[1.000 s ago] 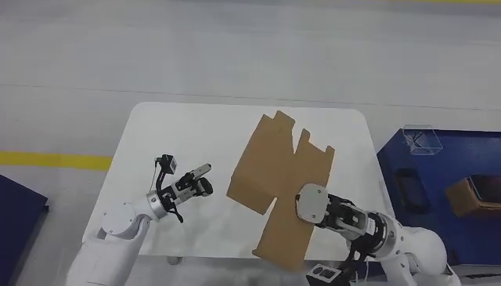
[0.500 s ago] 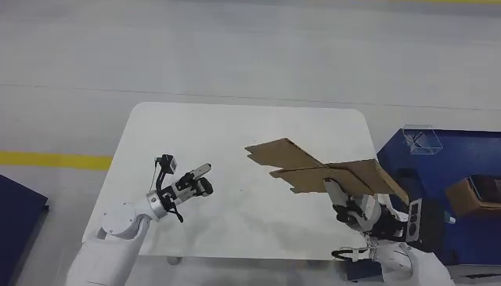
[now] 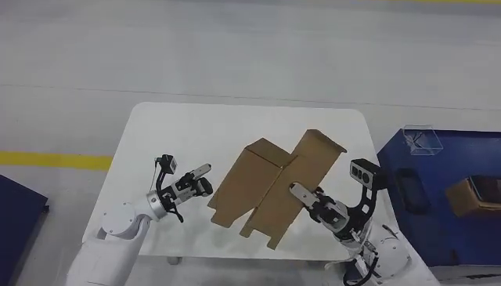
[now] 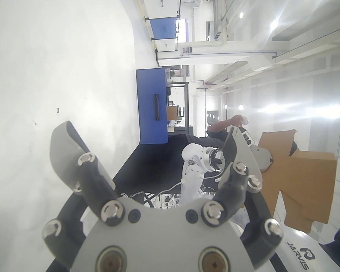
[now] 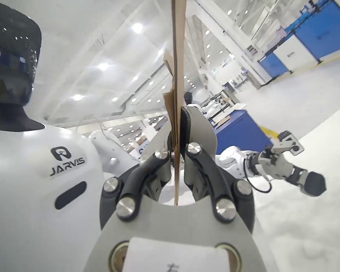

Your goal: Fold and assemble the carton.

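The carton (image 3: 258,184) is a flat brown cardboard blank with flaps, held tilted above the right half of the white table (image 3: 172,137). My right gripper (image 3: 302,195) is shut on its edge nearest the robot. In the right wrist view the carton (image 5: 178,57) stands edge-on between the closed fingers of the right gripper (image 5: 177,134). My left gripper (image 3: 202,182) hovers open over the table, just left of the carton and apart from it. Nothing lies between the fingers of the left gripper (image 4: 153,145), and the carton (image 4: 306,176) appears beyond it.
A blue cabinet (image 3: 438,176) stands right of the table, with a clear box (image 3: 419,139) on it and a cardboard box (image 3: 473,196) beside it. The table's left and far parts are bare white surface.
The right arm held the carton above the table, swung it edge-on, then tipped it back so its broad face shows from above. The left arm stayed still.
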